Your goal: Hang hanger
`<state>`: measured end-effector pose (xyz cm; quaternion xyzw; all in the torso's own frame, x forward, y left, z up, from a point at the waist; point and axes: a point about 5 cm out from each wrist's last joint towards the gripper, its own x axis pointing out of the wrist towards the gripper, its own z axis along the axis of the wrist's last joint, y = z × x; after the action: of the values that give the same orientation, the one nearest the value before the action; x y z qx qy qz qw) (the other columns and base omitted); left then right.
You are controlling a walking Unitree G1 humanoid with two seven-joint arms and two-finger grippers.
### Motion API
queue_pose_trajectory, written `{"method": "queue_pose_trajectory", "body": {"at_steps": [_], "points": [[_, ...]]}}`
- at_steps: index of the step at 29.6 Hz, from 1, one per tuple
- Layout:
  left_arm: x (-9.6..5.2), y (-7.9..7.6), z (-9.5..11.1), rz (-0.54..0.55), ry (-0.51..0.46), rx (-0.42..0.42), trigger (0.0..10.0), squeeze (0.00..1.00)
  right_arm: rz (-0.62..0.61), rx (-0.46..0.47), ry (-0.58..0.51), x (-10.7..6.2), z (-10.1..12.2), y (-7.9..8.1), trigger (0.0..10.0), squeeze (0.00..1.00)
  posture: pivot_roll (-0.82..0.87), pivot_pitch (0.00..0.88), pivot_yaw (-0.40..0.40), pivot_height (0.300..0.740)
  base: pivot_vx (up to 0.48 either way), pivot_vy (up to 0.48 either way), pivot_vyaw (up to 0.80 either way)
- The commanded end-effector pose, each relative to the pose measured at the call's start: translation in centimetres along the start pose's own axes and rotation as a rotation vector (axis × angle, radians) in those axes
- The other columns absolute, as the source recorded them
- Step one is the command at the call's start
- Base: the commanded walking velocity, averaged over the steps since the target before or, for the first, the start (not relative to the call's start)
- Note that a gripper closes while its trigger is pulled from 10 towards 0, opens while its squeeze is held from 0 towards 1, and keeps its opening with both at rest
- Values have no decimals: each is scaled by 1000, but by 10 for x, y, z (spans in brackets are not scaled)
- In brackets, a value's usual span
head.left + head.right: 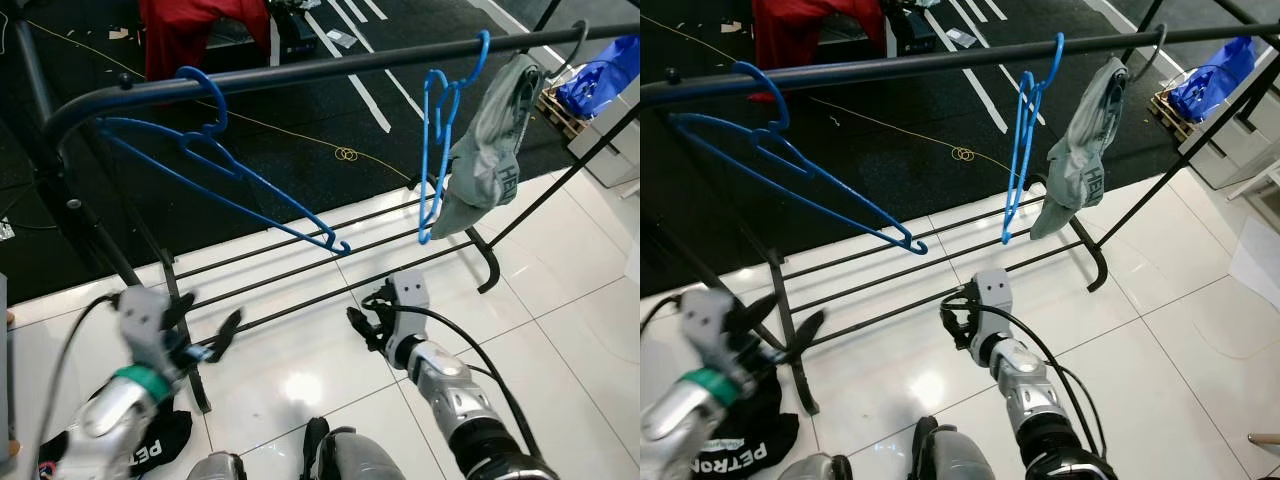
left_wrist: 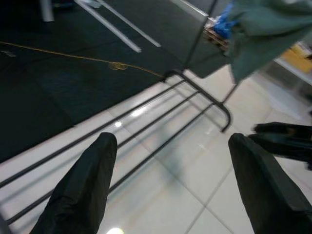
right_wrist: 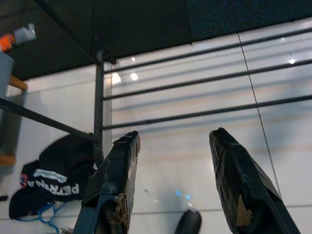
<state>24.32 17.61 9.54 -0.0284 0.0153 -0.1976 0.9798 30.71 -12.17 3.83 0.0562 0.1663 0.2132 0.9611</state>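
A blue hanger (image 1: 215, 165) hangs tilted by its hook on the left part of the black rack's top rail (image 1: 330, 65). A second blue hanger (image 1: 437, 140) hangs edge-on further right, beside a grey-green garment (image 1: 492, 150) draped on the same rail. Both grippers are low, below the rail and above the white tiles. My left gripper (image 1: 208, 318) is open and holds nothing; its fingers (image 2: 83, 190) stand wide apart over the rack's lower bars. My right gripper (image 1: 362, 318) is open too, with nothing between its fingers (image 3: 114, 185).
The rack's lower bars (image 1: 300, 270) and its left post (image 1: 170, 290) stand just ahead of the grippers. A black printed garment (image 1: 150, 445) lies on the floor at lower left. A red cloth (image 1: 195, 30), a yellow cable (image 1: 345, 155) and a blue bag (image 1: 605, 70) lie beyond.
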Motion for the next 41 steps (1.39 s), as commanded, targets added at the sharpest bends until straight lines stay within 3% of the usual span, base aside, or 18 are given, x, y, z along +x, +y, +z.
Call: {"method": "queue_pose_trajectory", "body": {"at_steps": [1, 19, 31, 41], "points": [[-6, -1, -12, 8, 51, 1, 10000, 0, -14, 17, 17, -6, -8, -5, 10000, 0, 24, 202, -35, 740, 0, 0, 0], [3, 11, -8, 43, 45, 20, 10000, 0, 41, -9, 22, -7, -10, 1, 10000, 0, 27, 192, -32, 740, 0, 0, -89], [-1, 13, -7, 35, 41, 36, 10000, 0, 48, -13, 29, -7, -11, 2, 10000, 0, 30, 185, -35, 740, 0, 0, -133], [4, 27, -7, 124, 70, 74, 10000, 0, 40, -23, 21, -5, -8, 2, 10000, 0, 33, 184, -37, 740, 0, 0, 0]]}}
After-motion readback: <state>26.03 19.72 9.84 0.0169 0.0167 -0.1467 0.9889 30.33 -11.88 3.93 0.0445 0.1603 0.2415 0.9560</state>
